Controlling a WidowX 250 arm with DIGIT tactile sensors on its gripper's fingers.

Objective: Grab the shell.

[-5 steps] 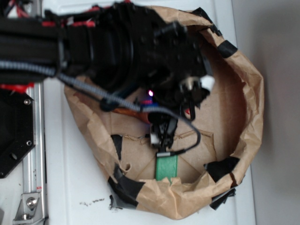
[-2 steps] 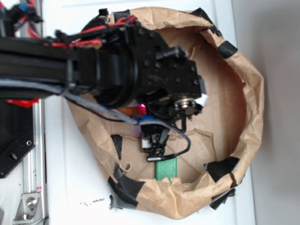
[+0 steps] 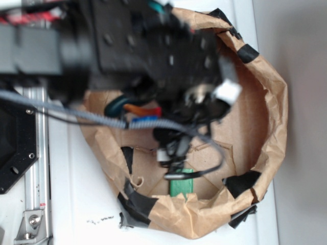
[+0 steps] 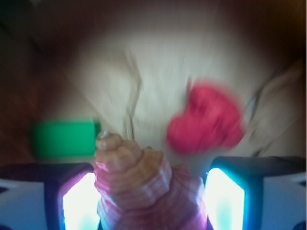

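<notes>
Sitting between the two lit pads at bottom centre of the wrist view, the shell (image 4: 136,177) is seen w/ its ridged whorls filling the gap and its blunt tip up; the gripper (image 4: 144,196) is judged clenched on it, though actual pad contact is blurred. Behind it, a green block (image 4: 62,139) at left and a red ball (image 4: 206,120) at right are left lying on the paper floor. In the exterior view, an orange sliver and a blue piece are made out under the arm, approx. centre-left, and the green block lower down, inside the brown paper bowl (image 3: 271,102) taped on the white worktop (image 3: 76,204). The grab is judged done or nearly so.
</notes>
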